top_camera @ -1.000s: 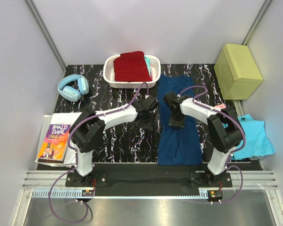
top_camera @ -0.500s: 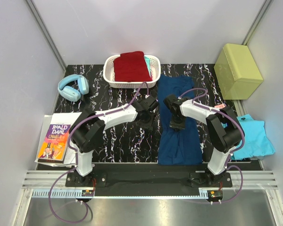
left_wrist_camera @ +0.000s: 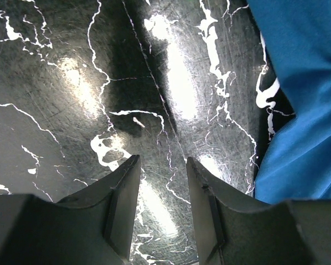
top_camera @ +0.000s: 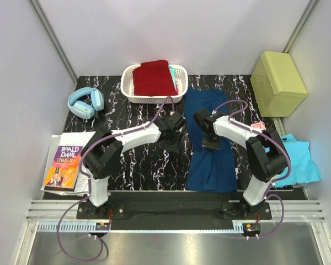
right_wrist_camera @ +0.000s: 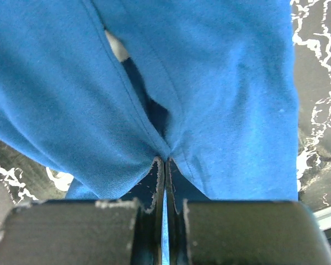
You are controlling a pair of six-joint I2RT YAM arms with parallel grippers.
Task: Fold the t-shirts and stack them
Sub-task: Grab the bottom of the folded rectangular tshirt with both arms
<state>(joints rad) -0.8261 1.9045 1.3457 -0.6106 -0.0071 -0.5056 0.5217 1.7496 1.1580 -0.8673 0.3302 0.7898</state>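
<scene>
You have a black table with white veining in front of you. The biggest thing on it is the blue t-shirt. It lies as a long, narrow, rumpled strip right of centre, running from near the far edge down to the near edge. Beyond the table's far right corner stands a yellow-green box. The turquoise t-shirt lies crumpled at the right edge, partly hidden behind your right arm.

At the far edge, left of the blue strip, a white basket holds the folded red t-shirt. A book rests at the near left on some white sheets. Pale blue headphones sit farther back on the left.

Your right gripper is down on the middle of the blue t-shirt. Its fingers are pressed together, with a pucker of blue cloth pinched between the tips. Your left gripper hangs over bare table just beside the blue shirt's left edge. Its fingers are apart, with nothing between them.
</scene>
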